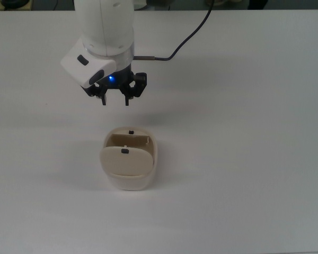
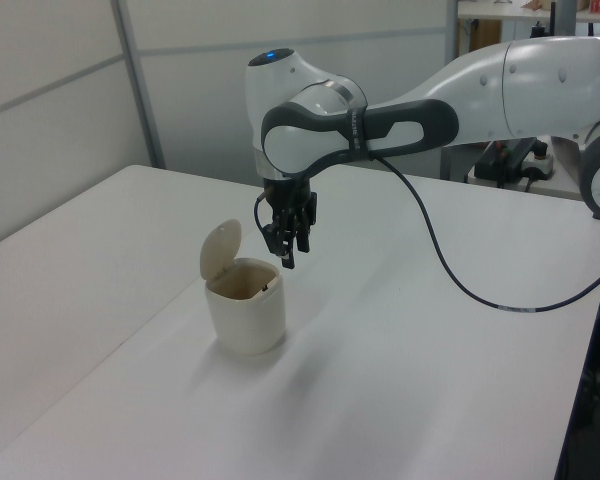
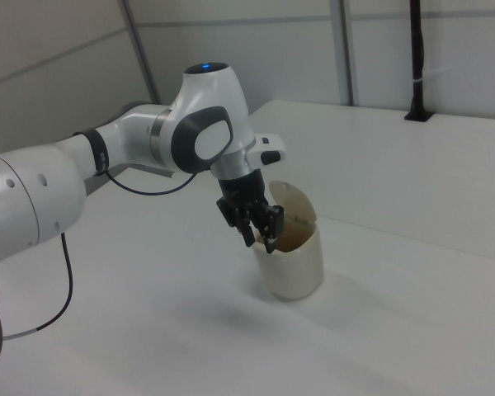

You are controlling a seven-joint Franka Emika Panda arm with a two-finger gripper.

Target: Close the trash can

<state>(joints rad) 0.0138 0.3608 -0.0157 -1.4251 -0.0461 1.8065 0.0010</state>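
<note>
The gripper point(image 1: 115, 100), fingers narrowed and empty, hung beside and higher than the trash can point(image 2: 246, 315); its upright lid point(image 2: 220, 250) stood beyond the opening, seemingly on the far side.

White table point(image 1: 244, 159) under trash can point(image 1: 130, 169)

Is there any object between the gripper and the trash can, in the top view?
No. In the top view only bare white table lies between the gripper and the trash can.

no readable text, labels or numbers anywhere
</note>
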